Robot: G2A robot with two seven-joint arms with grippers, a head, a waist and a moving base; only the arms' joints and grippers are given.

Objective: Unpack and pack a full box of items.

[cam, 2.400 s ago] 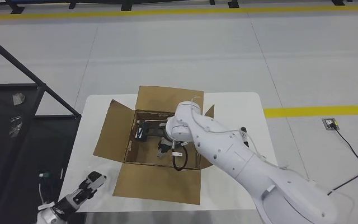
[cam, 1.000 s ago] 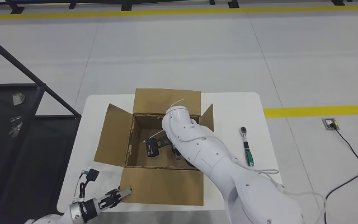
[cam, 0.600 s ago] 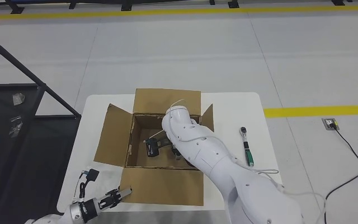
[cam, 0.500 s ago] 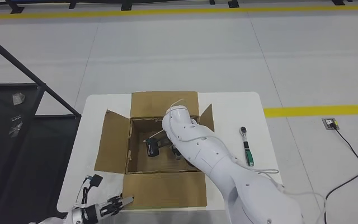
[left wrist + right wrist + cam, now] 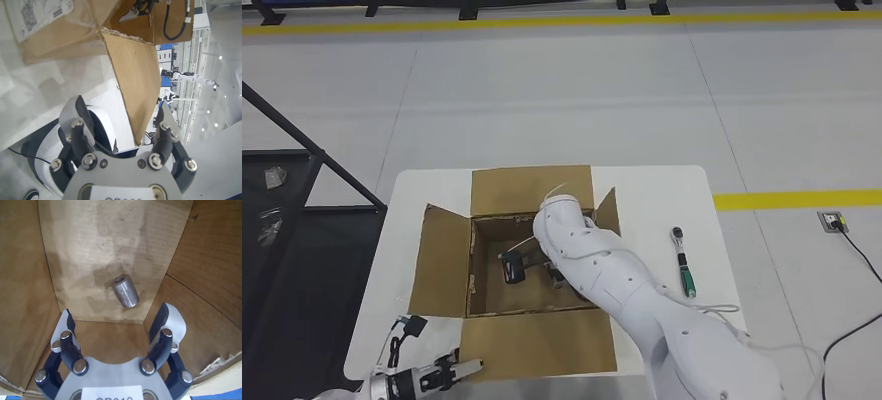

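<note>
The open cardboard box [image 5: 532,189] sits mid-table with its flaps spread. My right arm goes down into it, and the right gripper [image 5: 514,266] is inside. In the right wrist view that gripper [image 5: 116,311] is open just above the box floor [image 5: 90,243], with a small metal cylinder [image 5: 124,291] lying just beyond its fingertips. My left gripper [image 5: 457,371] is at the table's near left corner, by the front flap [image 5: 537,343]. In the left wrist view it [image 5: 121,102] is open, and the flap's corner [image 5: 140,106] pokes between the fingers without being clamped.
A ratchet wrench with a green handle [image 5: 683,262] lies on the white table [image 5: 662,195] to the right of the box. A dark frame [image 5: 302,150] stands off the table's left side.
The box has turned and now sits squarer to the table. My left gripper has drawn back toward the near edge, staying by the front flap. The right arm has stayed inside the box.
</note>
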